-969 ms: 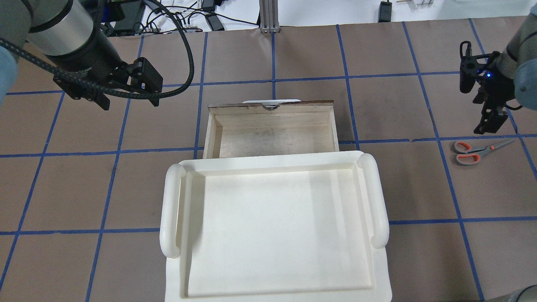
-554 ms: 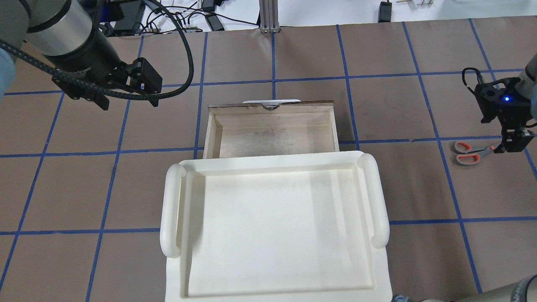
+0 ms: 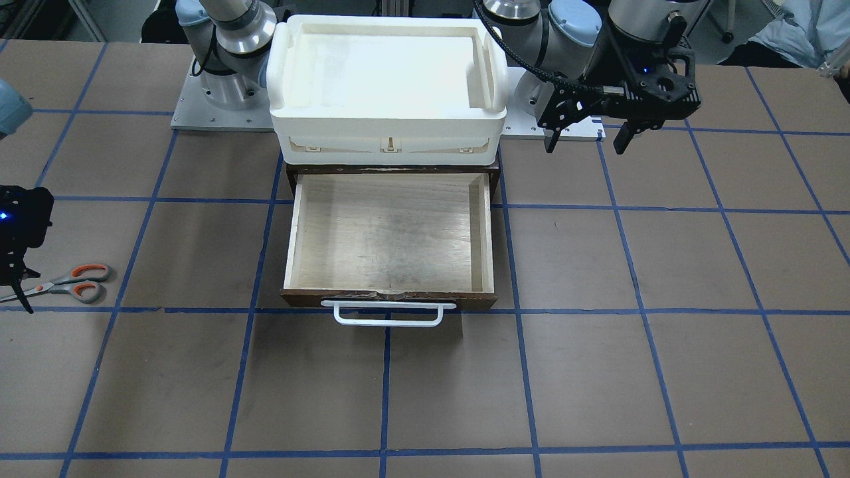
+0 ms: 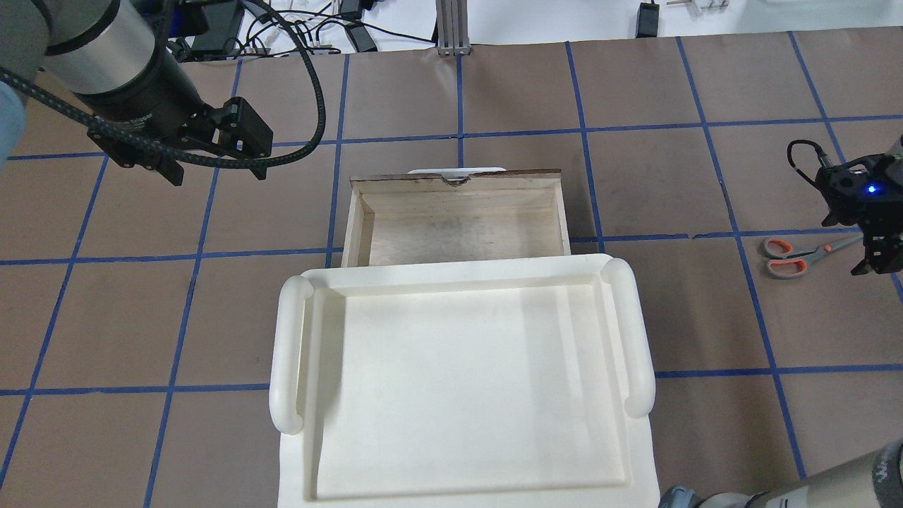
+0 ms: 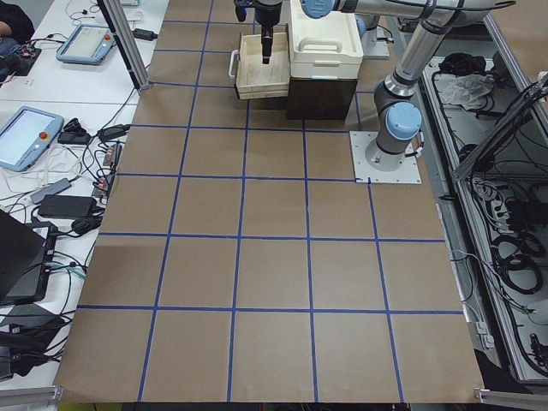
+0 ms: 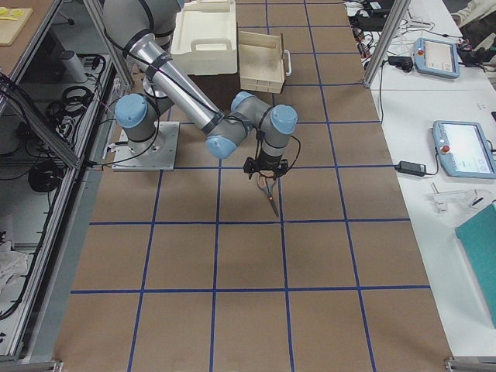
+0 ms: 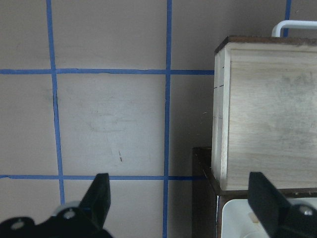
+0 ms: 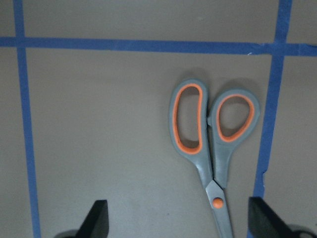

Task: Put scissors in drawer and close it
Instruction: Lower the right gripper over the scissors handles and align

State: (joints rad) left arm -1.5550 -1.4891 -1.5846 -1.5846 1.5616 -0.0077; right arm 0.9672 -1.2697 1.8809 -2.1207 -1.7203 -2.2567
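My right gripper (image 8: 178,223), spread wide at the frame's lower edge, hangs over the flat-lying scissors (image 8: 216,193) off-centre; closing unevenly could skid them across the desk (image 8: 99,124).

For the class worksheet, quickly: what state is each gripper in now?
Left gripper: open, empty.
Right gripper: open over the scissors, not gripping.

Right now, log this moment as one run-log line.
phase: pre-grasp | right gripper: open, above scissors on table | left gripper: open, beside drawer | drawer: open, empty
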